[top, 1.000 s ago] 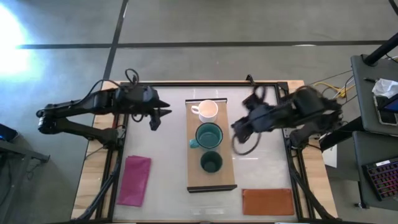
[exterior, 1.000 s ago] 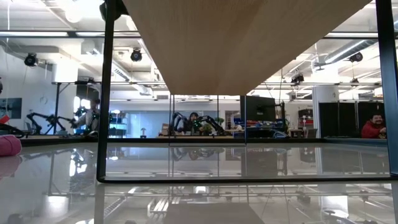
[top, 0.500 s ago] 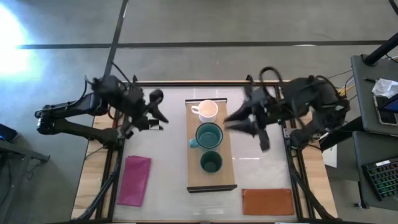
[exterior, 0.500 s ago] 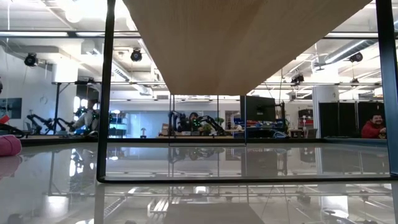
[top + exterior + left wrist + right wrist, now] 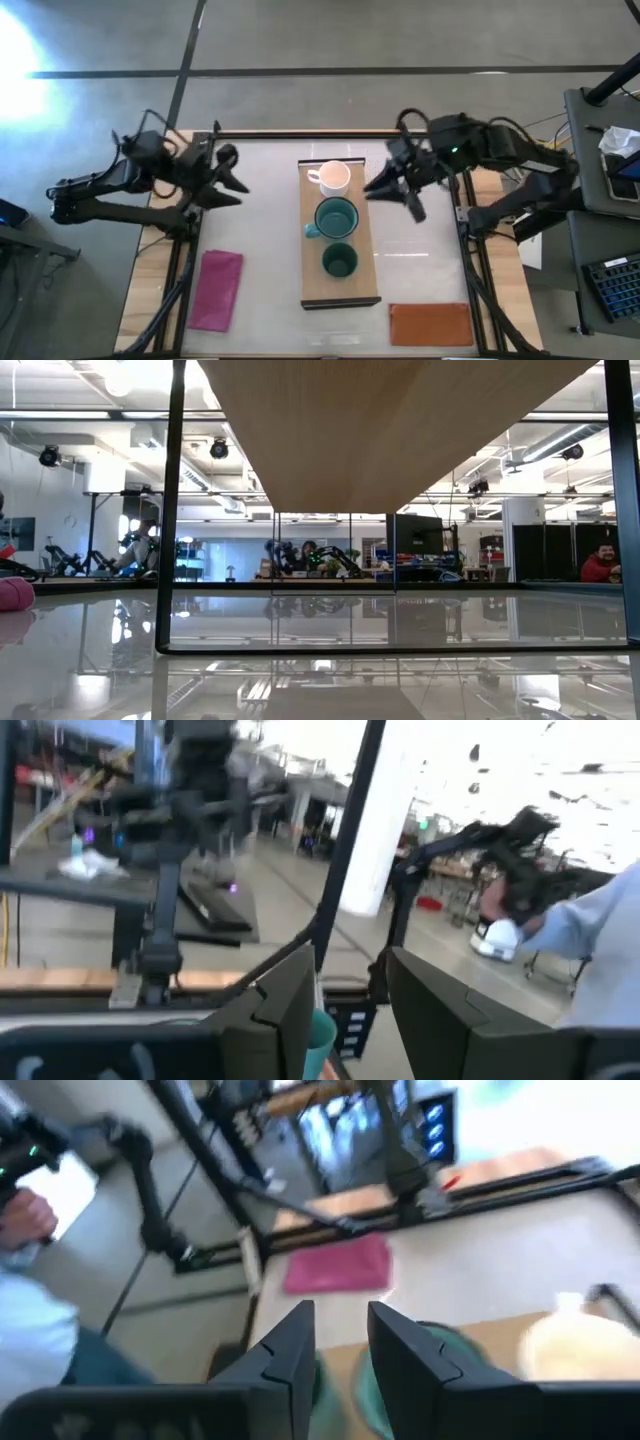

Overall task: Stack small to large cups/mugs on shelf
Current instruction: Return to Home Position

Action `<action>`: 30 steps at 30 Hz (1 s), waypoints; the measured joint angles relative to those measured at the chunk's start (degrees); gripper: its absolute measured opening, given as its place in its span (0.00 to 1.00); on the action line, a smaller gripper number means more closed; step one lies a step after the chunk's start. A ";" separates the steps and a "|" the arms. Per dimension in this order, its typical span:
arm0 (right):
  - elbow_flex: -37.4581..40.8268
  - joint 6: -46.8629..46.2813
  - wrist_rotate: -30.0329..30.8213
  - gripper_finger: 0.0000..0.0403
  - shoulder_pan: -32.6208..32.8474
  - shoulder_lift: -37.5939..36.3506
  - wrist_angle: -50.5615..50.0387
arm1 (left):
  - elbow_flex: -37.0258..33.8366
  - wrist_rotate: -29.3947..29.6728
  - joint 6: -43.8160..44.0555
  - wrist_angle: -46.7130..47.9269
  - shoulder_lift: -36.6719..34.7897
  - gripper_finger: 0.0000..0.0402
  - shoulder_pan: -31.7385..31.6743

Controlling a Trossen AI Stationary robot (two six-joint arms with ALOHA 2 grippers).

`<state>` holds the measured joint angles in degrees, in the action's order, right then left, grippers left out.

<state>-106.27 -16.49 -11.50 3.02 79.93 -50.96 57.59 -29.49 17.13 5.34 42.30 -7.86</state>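
Though beside the shelf, left hand and right hand parted, empty; magenta cloth, brown mat well apart.

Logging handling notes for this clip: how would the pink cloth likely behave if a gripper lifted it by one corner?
The pink cloth lies flat with uneven edges, so it would probably sag and drape. It looks thin, so likely light. On the glossy table it might slide when pushed.
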 joint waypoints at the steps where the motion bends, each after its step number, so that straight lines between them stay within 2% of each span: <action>1: 4.06 -0.03 -0.05 0.22 -0.50 -2.62 2.80 | -1.45 0.05 0.20 -1.10 -1.61 0.29 0.00; 5: 19.68 -2.48 -0.17 0.22 -1.26 -13.90 15.73 | -7.30 1.21 0.31 -6.29 -7.34 0.29 0.02; 9: 34.11 -2.74 -0.64 0.22 -1.26 -24.03 29.22 | -12.63 1.80 -0.94 -5.65 -15.46 0.29 0.02; 17: 57.29 -0.07 -0.73 0.22 -1.26 -38.47 50.30 | -24.93 6.04 -2.83 -6.37 -31.29 0.29 0.02; 21: 65.93 0.04 -0.17 0.22 -1.37 -44.26 55.50 | -30.01 6.94 -2.51 -6.43 -38.08 0.29 0.02; 23: 69.15 0.05 2.14 0.22 -1.29 -47.23 55.92 | -32.41 7.38 -2.43 -6.48 -40.92 0.29 0.02; 26: 73.71 0.15 4.09 0.23 -1.32 -51.77 55.51 | -35.77 7.53 0.68 -4.28 -40.69 0.29 0.00; 30: 79.50 0.43 4.00 0.21 -1.27 -58.69 55.68 | -38.83 7.44 3.44 -6.85 -39.72 0.29 -0.02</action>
<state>-26.77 -16.06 -7.51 1.75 21.25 4.72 18.76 -22.05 20.57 -1.50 2.58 -7.88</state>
